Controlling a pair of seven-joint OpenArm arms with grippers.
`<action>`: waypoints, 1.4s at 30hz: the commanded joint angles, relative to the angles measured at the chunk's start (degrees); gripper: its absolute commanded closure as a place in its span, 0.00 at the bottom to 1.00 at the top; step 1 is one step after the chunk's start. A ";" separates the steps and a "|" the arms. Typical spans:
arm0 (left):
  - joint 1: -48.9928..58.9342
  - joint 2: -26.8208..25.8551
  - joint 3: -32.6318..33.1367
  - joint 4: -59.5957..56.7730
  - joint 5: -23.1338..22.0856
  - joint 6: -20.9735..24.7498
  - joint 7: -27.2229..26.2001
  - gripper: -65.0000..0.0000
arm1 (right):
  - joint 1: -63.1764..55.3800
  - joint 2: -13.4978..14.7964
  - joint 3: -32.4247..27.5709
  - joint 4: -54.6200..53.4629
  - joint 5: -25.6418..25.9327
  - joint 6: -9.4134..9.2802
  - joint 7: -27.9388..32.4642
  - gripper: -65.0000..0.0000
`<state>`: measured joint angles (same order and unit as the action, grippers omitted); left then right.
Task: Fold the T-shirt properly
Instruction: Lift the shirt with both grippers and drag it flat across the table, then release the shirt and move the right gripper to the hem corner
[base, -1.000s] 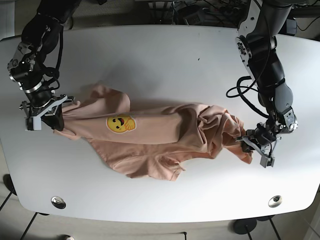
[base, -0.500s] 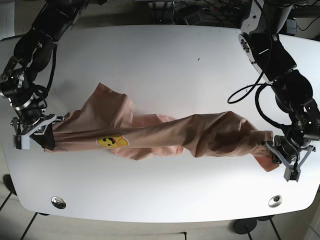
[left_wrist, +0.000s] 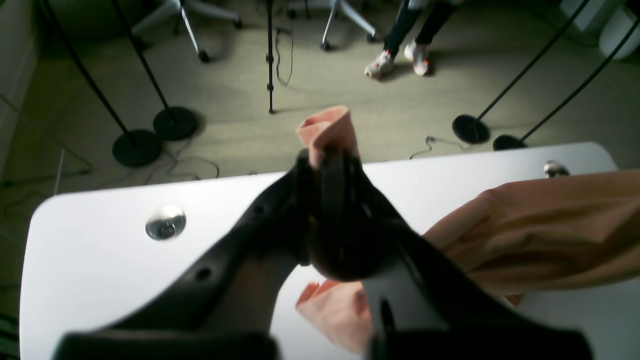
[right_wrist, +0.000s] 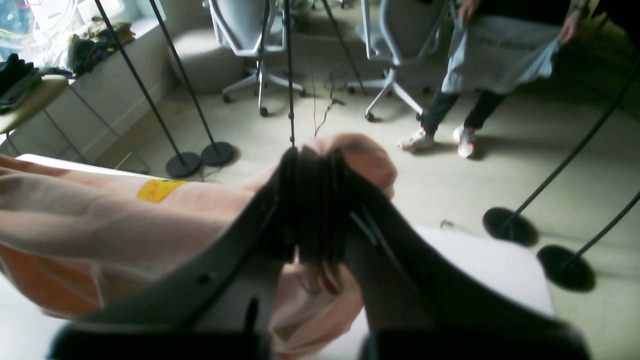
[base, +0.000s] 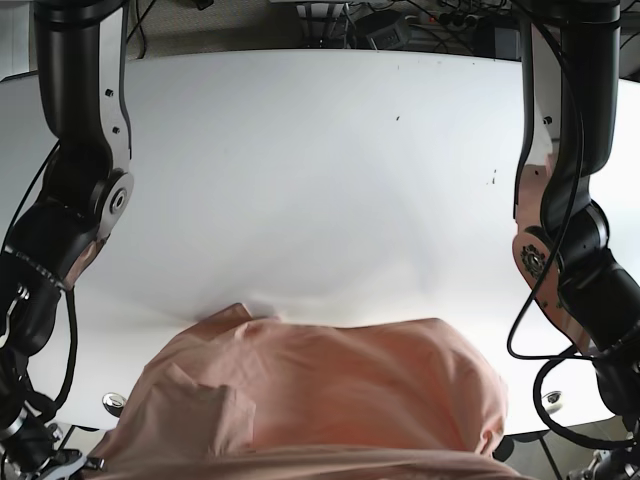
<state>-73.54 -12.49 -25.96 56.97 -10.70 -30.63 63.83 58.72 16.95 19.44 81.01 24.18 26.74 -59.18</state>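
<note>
The peach T-shirt (base: 320, 400) hangs stretched wide between my two grippers, over the table's front edge and close to the base camera. Its far hem trails on the table (base: 320, 150). My left gripper (left_wrist: 327, 150) is shut on a bunched edge of the shirt (left_wrist: 550, 225), which runs off to the right. My right gripper (right_wrist: 312, 155) is shut on another bunch of the shirt (right_wrist: 100, 220). The yellow smiley patch (right_wrist: 155, 190) shows just left of the right gripper. In the base view both grippers sit at the bottom corners, mostly cut off.
Metal grommets (base: 113, 402) (base: 550, 398) sit near the table's front edge. My arms (base: 70, 230) (base: 570, 270) run down both sides of the table. Beyond the edge are floor stands (left_wrist: 170, 122), office chairs (right_wrist: 395, 45) and a standing person (right_wrist: 500, 50).
Both grippers have pulled back to the table's front edge and risen. The shirt, stretched as a twisted band across the table, now hangs spread wide, lifted off the surface.
</note>
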 joint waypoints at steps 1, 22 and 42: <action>-1.46 -2.41 -0.11 -2.60 -0.07 0.08 -0.93 1.00 | 5.94 0.85 -0.50 0.00 0.91 -0.06 1.99 0.97; 48.18 -2.94 -13.30 33.45 -0.51 -5.19 12.08 1.00 | -58.85 -9.96 11.81 32.70 1.27 4.25 -0.91 0.97; 78.07 -0.21 -17.08 46.28 -0.42 -6.95 14.19 0.97 | -77.84 -12.69 19.81 32.53 0.91 7.24 -0.91 0.96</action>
<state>5.04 -11.79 -42.98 101.97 -11.16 -37.39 78.59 -19.16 3.75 39.00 112.44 24.25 33.69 -61.10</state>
